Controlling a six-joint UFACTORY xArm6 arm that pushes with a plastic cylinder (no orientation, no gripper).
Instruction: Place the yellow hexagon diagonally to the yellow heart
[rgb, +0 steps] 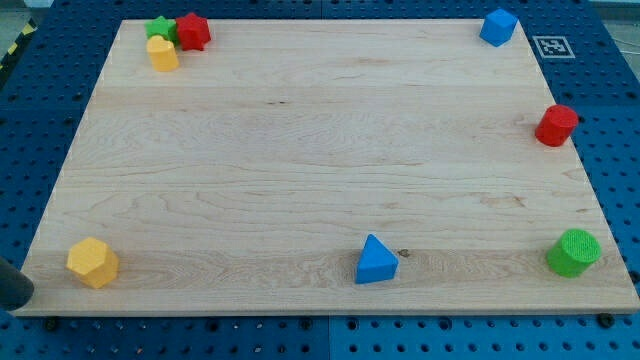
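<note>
No jaws on this rig; the arm ends in a rod. A dark rounded shape sits at the view's bottom-left edge, just off the board's corner. It is my tip.

Yellow hexagon: on the board, near its bottom-left corner, just right of that dark shape, apart from it.

Yellow heart: near the top-left corner, well apart from the hexagon, almost straight up the view from it.

Green star: just above the heart, touching or nearly so; mostly visible, only its lower edge hidden by the heart.

Red block: right of the star, tight against it, up and right of the heart. Shape not clear, many-sided.

Blue triangle: bottom edge, right of centre.

Green cylinder: bottom-right corner.

Red cylinder: right edge, about mid-height.

Blue block: top-right corner, cube-like.

Blue pegboard table surrounds the board. A black-and-white marker tag lies just beyond the top-right corner.
</note>
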